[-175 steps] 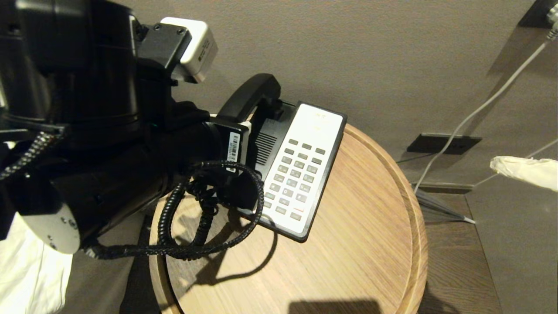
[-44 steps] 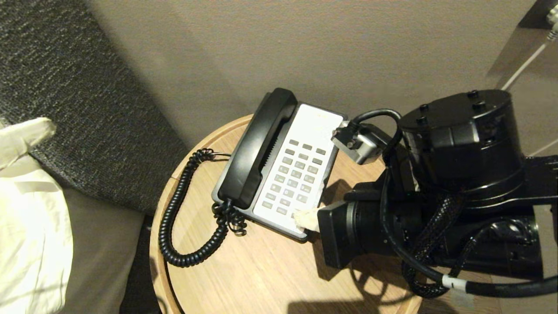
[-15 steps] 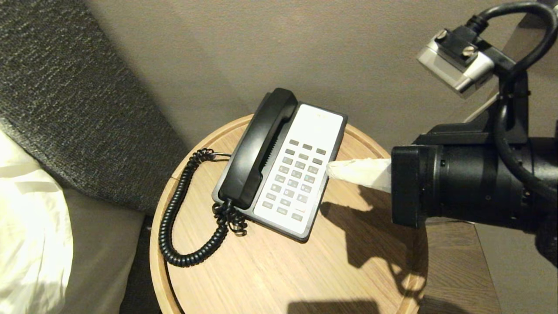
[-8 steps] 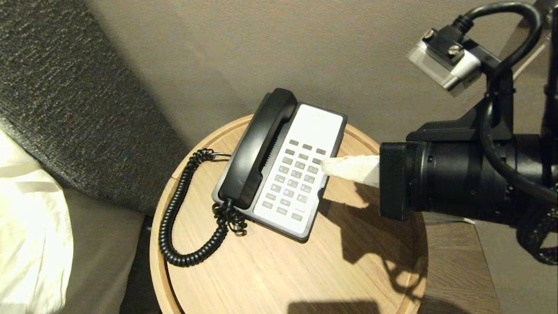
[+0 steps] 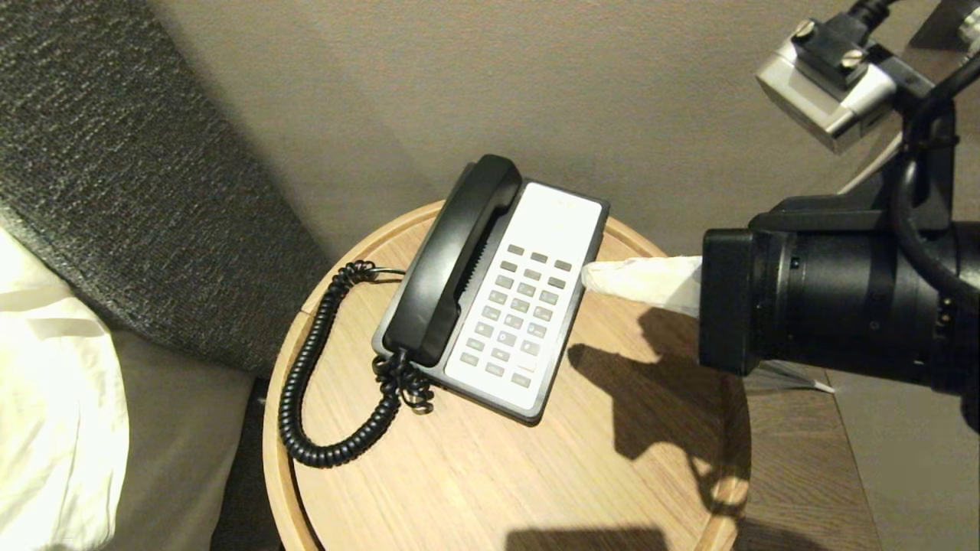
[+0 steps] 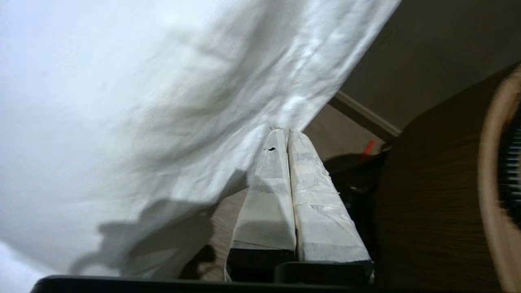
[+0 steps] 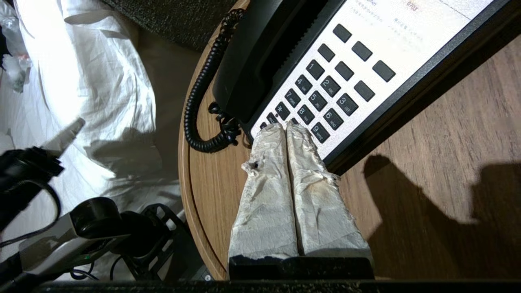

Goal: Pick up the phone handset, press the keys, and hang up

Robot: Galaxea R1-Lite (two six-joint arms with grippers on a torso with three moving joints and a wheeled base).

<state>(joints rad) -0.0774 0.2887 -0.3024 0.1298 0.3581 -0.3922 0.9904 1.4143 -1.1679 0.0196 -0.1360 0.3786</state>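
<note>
Head view is showing the phone handset (image 5: 452, 260) lying in the cradle of the phone base (image 5: 536, 306) on the round wooden table (image 5: 628, 474), its coiled cord (image 5: 314, 383) looping beside it. The right gripper (image 5: 588, 275), fingers pressed together and empty, is hovering at the keypad's edge. The left gripper (image 6: 288, 131), likewise closed, is sitting against white bedding (image 6: 142, 101).
</note>
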